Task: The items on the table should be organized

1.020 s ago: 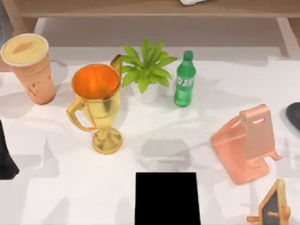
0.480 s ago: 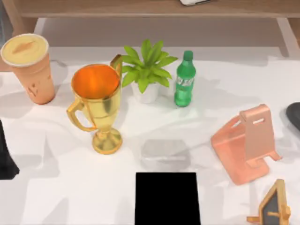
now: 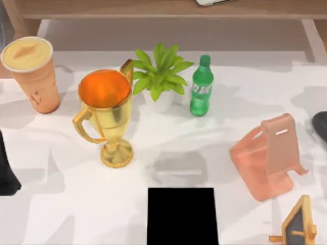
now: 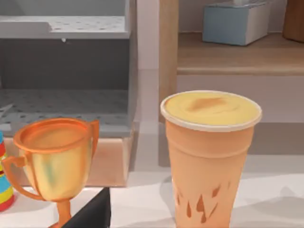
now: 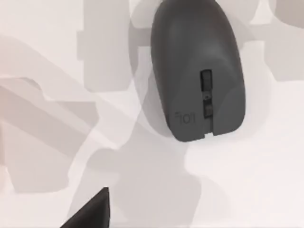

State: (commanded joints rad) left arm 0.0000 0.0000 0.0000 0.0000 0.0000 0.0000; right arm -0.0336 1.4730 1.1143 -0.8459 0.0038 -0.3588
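Nothing on the table point(image 3: 76, 214) has shifted; only the shadows have changed. Near to far: mouse point(image 3: 321, 125) at the frame's right edge, cup point(image 3: 31, 71) upper left. Whether either arm's jaws are open, I cannot tell.

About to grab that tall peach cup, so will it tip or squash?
The peach cup is tall and narrows toward its base, so a high push probably tips it. Its thin-looking wall may flex. The cream lid appears seated, so spilling seems unlikely.
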